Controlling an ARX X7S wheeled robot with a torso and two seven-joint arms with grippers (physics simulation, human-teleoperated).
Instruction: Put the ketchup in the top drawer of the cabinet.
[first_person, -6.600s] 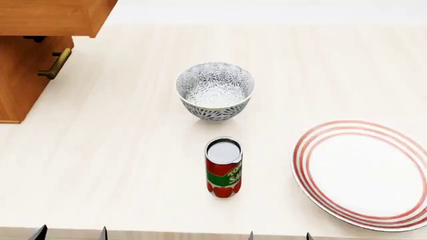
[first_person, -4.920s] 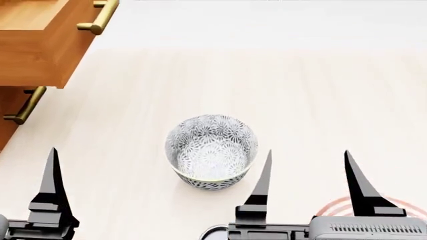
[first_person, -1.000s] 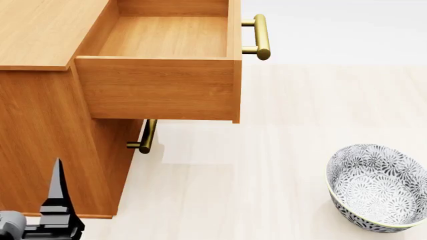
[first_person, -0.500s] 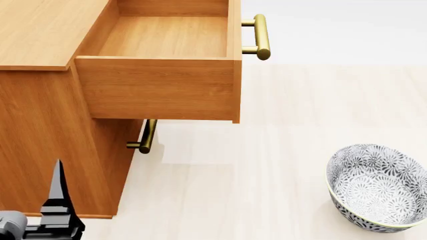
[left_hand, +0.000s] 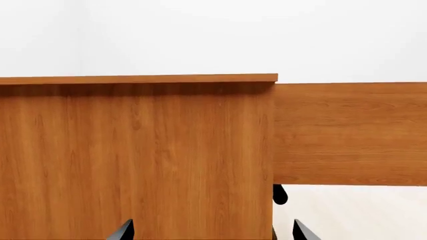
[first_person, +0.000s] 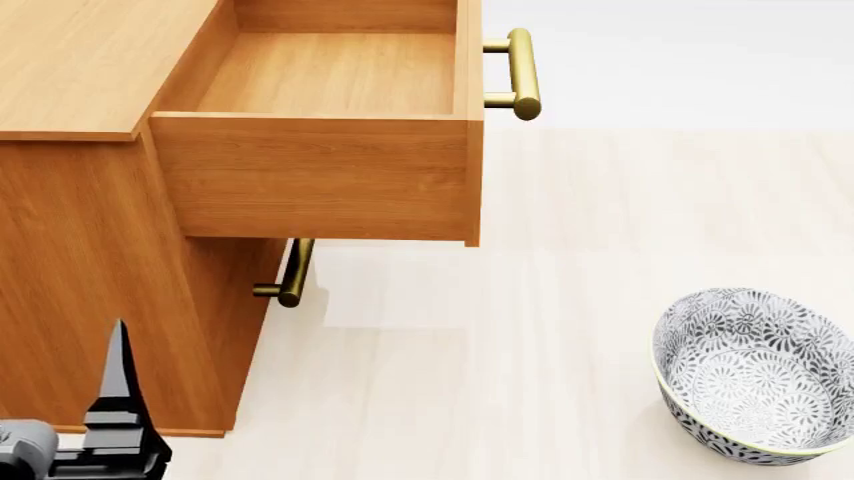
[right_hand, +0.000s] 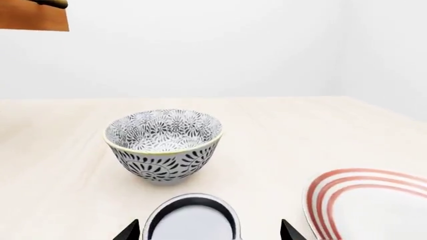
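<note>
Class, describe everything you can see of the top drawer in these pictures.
The top drawer is an orange-brown wood-grain box, pulled well out of the cabinet and standing open. Its inside is bare. A brass bar handle sits on its front on two short posts. It overhangs the lower drawer's handle. Nothing rests in it and no end effector touches it. The left wrist view shows its plain side panel.

Cabinet (first_person: 80, 300) and its pulled-out top drawer (first_person: 320, 180): orange-brown wood grain, paler honey tone inside the drawer; bar handles (first_person: 523, 72) brass-gold. Bowl (right_hand: 163, 145): white-grey with dense black floral pattern inside and out, thin yellow-green line at the rim; plate (right_hand: 373, 205) white with red concentric rings. Table (first_person: 601, 230) pale cream wood grain; can (right_hand: 192, 222) shows a silver top with dark rim; gripper fingers (first_person: 118, 385) black.
</note>
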